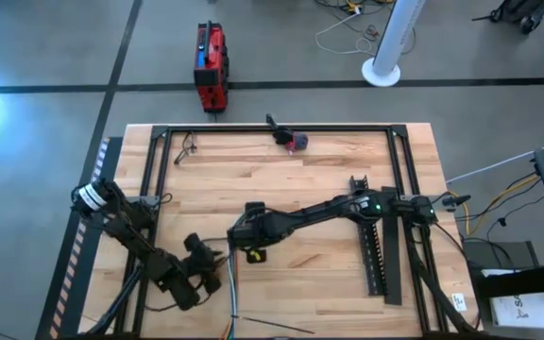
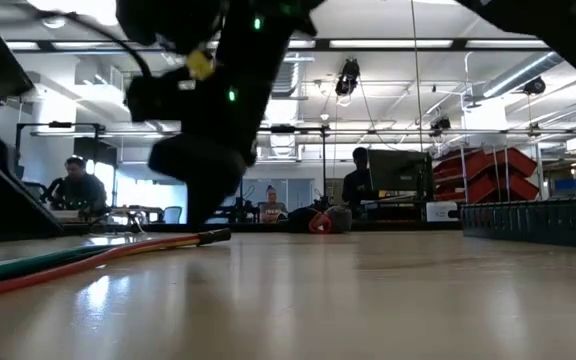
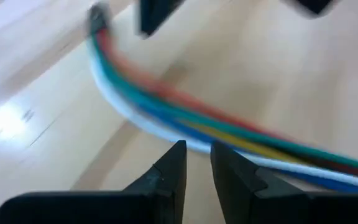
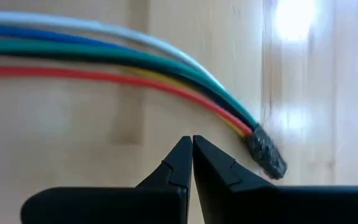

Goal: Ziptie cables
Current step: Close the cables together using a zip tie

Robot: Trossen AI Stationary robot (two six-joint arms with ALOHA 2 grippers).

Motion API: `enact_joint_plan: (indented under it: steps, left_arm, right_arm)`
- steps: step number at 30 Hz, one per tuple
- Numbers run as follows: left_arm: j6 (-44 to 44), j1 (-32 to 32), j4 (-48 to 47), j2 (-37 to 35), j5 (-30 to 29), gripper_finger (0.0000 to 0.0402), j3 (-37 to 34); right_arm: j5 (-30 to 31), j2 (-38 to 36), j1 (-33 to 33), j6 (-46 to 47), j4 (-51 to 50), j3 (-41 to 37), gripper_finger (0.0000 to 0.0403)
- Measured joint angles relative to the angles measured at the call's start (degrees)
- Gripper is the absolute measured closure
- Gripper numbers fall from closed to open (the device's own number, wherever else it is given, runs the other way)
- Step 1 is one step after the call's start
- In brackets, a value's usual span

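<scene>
**Pincers and cable bundle, near edge of bench**

Right pincer: fingers pressed together at the tips, holding nothing. Stood over the middle of the bench toward its near edge, arm reaching in from the right side. The cables lay just beyond its tips on the wood, apart from them; their dark taped end sat just beside the tips, off to one side.

Left pincer: fingers parted by a narrow gap, nothing between them. Positioned by the near-left part of the bench. The bundle crossed in front of its tips, close but not gripped.

Cables: one loose bundle of coloured wires, long axis running from the near edge of the bench inward, dark end innermost, flat on the surface.

Judgement: both pincers were near the bundle, the right nearer its dark end, the left nearer the mid-length. Either would have needed to open and drop across the bundle's axis to take hold.
</scene>
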Motion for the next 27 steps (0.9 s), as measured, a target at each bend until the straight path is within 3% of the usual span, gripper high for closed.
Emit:
enact_joint_plan:
  steps: [5, 11, 21, 27]
  left_arm:
    - [0.66, 4.46, 6.55, 3.36, 2.12, 0.0343, -2.16]
    - [11.48, 6.25, 17.39, 6.49, 0.21, 0.0343, -1.69]
    - [15.97, 6.57, 17.88, 6.43, 2.25, 0.0342, -0.12]
    - [14.34, 6.09, 6.47, -1.21, 4.66, 0.0342, -0.07]
  right_arm:
    - [-0.95, 1.48, -3.57, 0.16, 1.33, -1.79, 0.0401]
    - [-3.48, 2.28, -7.04, -2.49, 5.15, -1.81, 0.04]
    - [-3.15, 2.98, -8.67, -7.83, 15.55, 0.63, 0.04]
    - [-2.18, -0.62, -4.92, -9.46, 11.43, 1.52, 0.04]
